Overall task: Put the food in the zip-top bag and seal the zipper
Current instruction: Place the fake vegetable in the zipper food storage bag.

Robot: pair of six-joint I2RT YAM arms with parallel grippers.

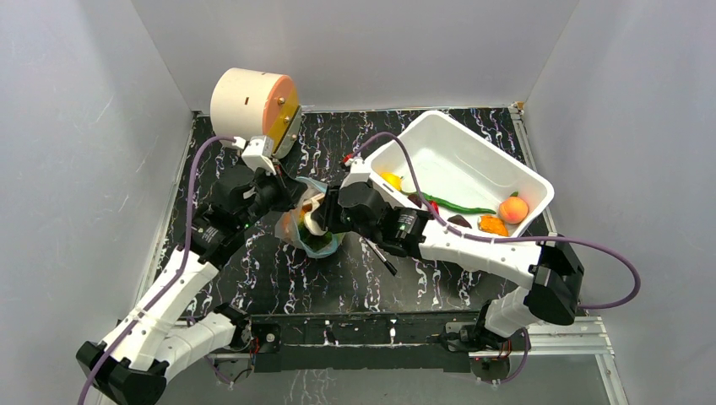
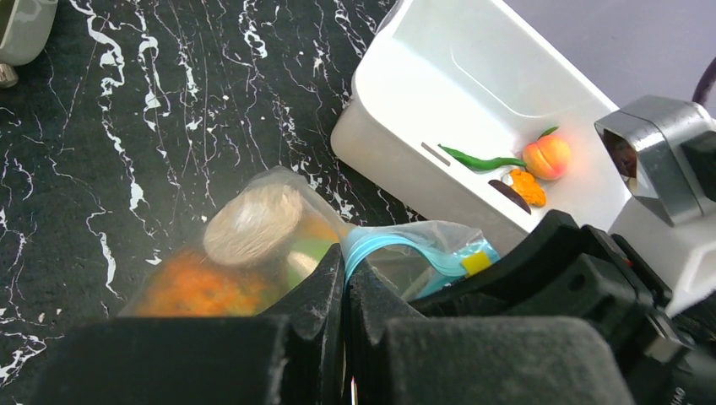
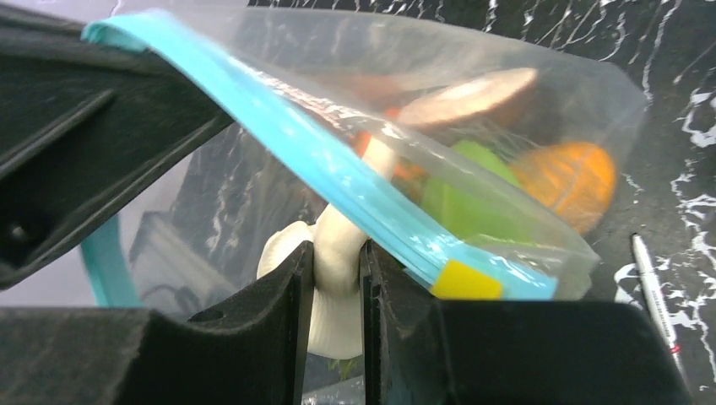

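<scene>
Left pincer: pressed together on the zipper.
Right pincer: pinching a cream food piece at the zip-top bag mouth.

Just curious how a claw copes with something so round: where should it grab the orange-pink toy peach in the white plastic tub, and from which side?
Probably across the widest part of the round orange-pink toy peach, coming straight down from above. It sits in the white plastic tub, close to its wall, which would likely block a sideways approach.
</scene>
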